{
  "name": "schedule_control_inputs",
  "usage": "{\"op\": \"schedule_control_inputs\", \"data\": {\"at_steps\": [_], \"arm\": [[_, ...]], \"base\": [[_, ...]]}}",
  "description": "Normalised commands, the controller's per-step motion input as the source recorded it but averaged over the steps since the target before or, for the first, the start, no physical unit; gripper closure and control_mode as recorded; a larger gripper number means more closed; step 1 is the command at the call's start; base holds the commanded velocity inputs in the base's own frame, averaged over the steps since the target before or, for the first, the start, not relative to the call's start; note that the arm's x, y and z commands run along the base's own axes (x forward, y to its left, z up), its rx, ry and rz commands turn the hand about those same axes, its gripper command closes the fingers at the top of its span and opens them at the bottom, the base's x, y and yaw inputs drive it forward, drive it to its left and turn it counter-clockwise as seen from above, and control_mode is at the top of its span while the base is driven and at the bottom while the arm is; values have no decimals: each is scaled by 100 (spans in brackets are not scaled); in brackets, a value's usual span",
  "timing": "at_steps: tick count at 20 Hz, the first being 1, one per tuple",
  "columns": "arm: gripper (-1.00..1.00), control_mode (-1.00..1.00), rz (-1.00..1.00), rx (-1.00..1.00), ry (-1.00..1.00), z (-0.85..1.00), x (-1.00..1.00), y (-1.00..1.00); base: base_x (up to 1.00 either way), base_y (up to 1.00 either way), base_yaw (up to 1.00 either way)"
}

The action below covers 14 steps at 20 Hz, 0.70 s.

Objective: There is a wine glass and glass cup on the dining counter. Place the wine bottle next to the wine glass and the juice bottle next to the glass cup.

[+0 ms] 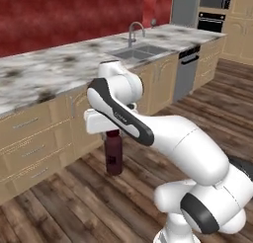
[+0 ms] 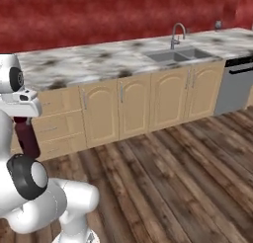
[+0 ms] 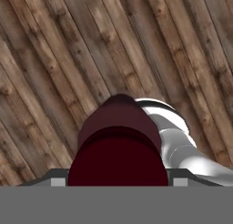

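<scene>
My gripper (image 1: 112, 133) is shut on the cap end of the juice bottle (image 1: 113, 158), a stubby dark maroon bottle. The bottle hangs upright below the hand, above the wooden floor. From the right base view the juice bottle (image 2: 27, 138) shows at the far left under the gripper (image 2: 22, 119), partly behind my arm. The hand view looks straight down on the juice bottle (image 3: 118, 141), held at the gripper (image 3: 117, 180), with a fingertip (image 3: 57, 180) at either side of the cap. The wine bottle, wine glass, glass cup and dining counter are out of view.
A wall counter (image 2: 99, 59) with a veined marble top and beige cabinet doors runs ahead, with a sink (image 2: 180, 54) and faucet (image 2: 175, 34). A grey dishwasher (image 2: 237, 86) stands at its right end. Open wooden floor (image 2: 188, 178) lies between me and the cabinets.
</scene>
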Motion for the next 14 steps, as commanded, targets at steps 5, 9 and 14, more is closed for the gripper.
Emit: {"op": "schedule_control_inputs", "data": {"at_steps": [5, 9, 14], "arm": [[100, 100, 0, 0, 0, 0, 0, 0], [100, 100, 0, 0, 0, 0, 0, 0], [100, 100, 0, 0, 0, 0, 0, 0]], "base": [[48, -12, 35], [49, 17, 20], [55, 39, 10]]}}
